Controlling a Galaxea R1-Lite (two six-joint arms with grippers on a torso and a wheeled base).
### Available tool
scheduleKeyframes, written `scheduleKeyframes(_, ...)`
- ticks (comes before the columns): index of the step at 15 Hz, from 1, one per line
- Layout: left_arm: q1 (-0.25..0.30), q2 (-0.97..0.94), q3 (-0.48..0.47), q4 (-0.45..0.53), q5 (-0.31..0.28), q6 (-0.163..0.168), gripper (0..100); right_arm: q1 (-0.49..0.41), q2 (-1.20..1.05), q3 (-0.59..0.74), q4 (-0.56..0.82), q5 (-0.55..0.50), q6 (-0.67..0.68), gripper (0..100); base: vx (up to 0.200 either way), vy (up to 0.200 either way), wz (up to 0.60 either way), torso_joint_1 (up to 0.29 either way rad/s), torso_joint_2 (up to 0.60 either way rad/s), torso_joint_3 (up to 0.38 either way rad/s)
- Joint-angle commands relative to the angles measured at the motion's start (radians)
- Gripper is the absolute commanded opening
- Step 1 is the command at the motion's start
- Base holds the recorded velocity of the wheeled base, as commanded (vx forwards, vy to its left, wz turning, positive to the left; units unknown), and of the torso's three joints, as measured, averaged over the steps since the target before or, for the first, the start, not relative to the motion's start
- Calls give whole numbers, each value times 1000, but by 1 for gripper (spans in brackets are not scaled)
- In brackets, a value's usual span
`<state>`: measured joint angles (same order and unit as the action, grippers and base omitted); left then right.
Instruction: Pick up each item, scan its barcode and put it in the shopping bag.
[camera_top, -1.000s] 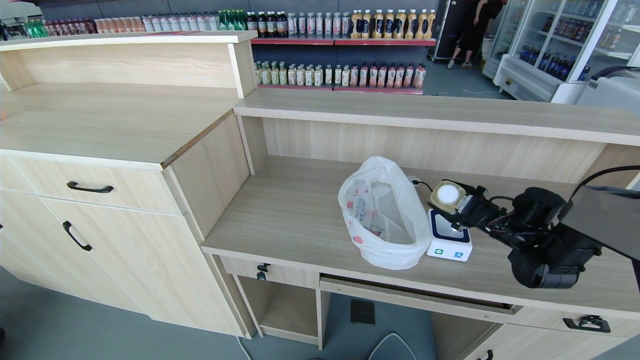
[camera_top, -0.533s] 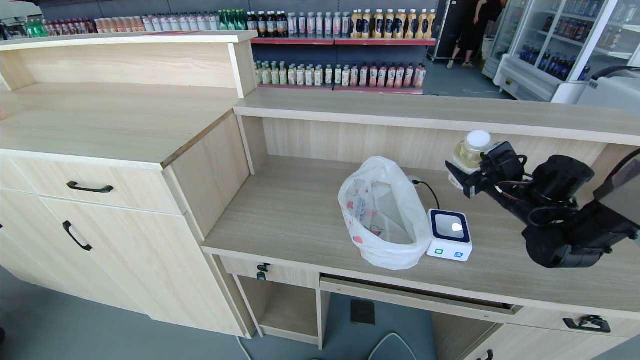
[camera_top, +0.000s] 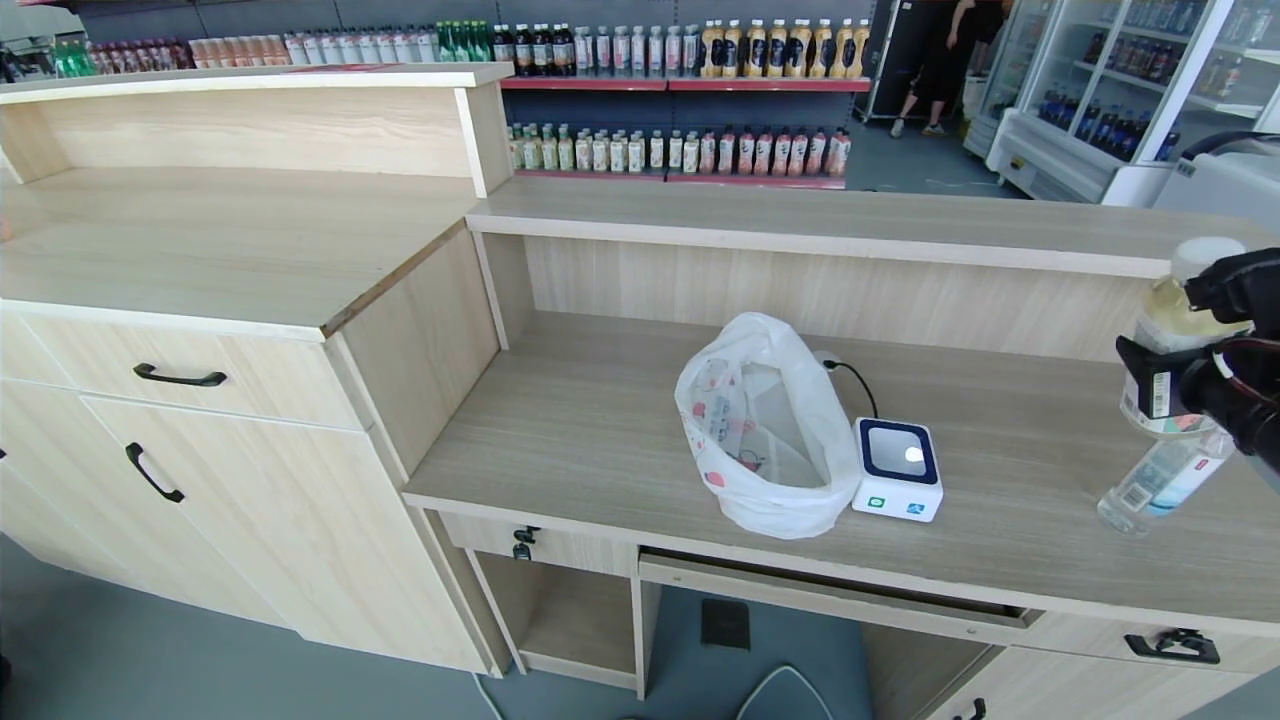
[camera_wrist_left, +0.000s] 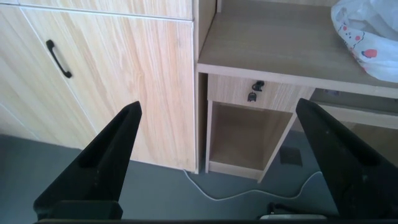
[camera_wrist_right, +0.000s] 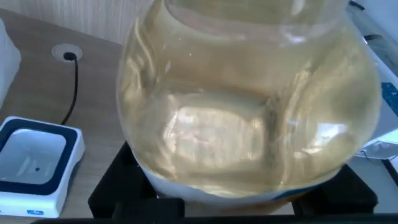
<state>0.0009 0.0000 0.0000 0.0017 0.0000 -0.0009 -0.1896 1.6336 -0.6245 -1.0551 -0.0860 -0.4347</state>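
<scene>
- Bright, even light on the counter (camera_top: 620, 420); soft shadows only;
- white glare spot on the scanner (camera_top: 897, 468) window;
- head view's edges bow;
- bottle (camera_wrist_right: 249, 106), close to the right wrist lens, blurred

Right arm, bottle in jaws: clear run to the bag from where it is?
Probably yes. The right gripper holds the bottle above the counter, right of the bag; only the low scanner sits between, beside the bag. The bag's mouth width is hard to judge.
</scene>
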Motion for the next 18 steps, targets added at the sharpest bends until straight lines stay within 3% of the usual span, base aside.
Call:
scheduleKeyframes(1,1,2,0,0,0,-1,100,-5,-57,11,-6,-3,-12,0,0,0,600,2,2,7)
scheduleKeyframes(3,1,2,0,0,0,-1,100,15,-44,-18,-20,-11,-1,0,0,0,600,-5,2,7)
scheduleKeyframes(6,1,2,0,0,0,-1,100,94,92,-198,1,100,244,0,0,0,200,-1,1,1)
scheduleKeyframes(8,1,2,0,0,0,-1,100,142,222,-308,3,117,321,0,0,0,0,0,0,0)
scheduleKeyframes(18,1,2,0,0,0,-1,100,243,655,-558,-9,140,330,0,0,0,0,0,0,0)
